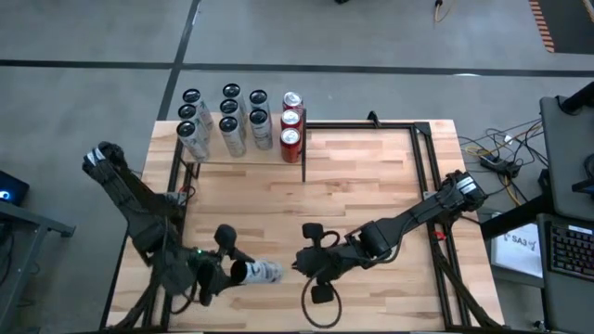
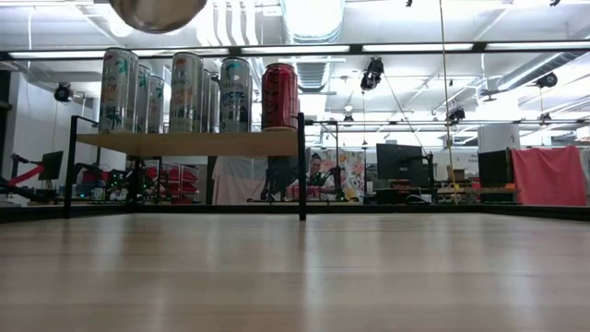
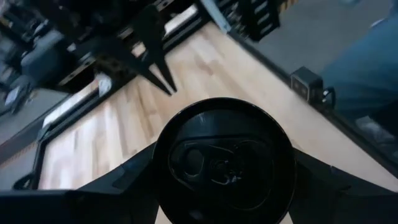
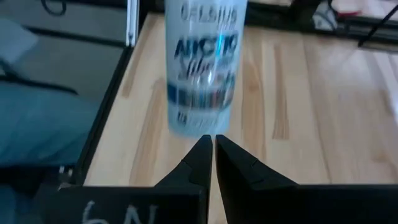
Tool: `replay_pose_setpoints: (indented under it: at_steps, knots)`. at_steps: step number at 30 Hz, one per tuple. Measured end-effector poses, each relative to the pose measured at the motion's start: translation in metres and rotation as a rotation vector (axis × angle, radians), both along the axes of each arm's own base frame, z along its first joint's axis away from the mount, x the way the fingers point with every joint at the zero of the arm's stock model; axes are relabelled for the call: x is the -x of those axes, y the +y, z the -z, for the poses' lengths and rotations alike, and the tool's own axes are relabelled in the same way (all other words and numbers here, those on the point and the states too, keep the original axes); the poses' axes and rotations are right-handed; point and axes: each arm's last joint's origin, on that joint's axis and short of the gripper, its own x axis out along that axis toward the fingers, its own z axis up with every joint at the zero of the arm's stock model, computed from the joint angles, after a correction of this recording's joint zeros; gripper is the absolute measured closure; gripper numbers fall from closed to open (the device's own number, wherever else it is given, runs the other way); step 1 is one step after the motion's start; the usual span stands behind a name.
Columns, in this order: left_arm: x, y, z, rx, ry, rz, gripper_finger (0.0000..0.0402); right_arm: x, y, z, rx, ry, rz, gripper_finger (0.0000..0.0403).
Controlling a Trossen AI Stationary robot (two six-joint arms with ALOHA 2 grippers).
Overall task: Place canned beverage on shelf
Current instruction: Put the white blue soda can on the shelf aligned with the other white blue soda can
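Your left jaws (image 1: pixel 230 271) clamp the can (image 1: pixel 258 272), held up sideways near the surface's (image 1: pixel 362 186) front edge; the right jaws (image 1: pixel 299 263) sit pressed together just beside its base. You're at the handover step: next, open the right jaws, close them on its base end and let go with the left.

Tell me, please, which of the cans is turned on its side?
The silver can held in the left gripper near the table's front edge; the cans on the shelf all stand upright.
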Motion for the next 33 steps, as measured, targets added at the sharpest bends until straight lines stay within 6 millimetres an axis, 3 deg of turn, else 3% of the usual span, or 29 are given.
replay_pose_setpoints:
  at_steps: [8,23,28,33]
  knots:
    - [0.008,0.017,0.012,0.020,-0.051,0.059,0.0157,-0.012,-0.015,-0.007,0.013,-0.086,0.009,0.0390]
    - [0.010,0.018,0.010,0.024,-0.053,0.058,0.0157,-0.024,-0.039,-0.010,0.036,-0.123,0.048,0.0385]
    - [0.010,0.018,0.010,0.027,-0.052,0.057,0.0157,-0.027,-0.038,-0.013,-0.055,-0.148,-0.014,0.0338]
    - [0.010,0.018,0.010,0.030,-0.051,0.054,0.0157,-0.029,-0.040,-0.014,-0.097,-0.148,-0.013,0.0242]
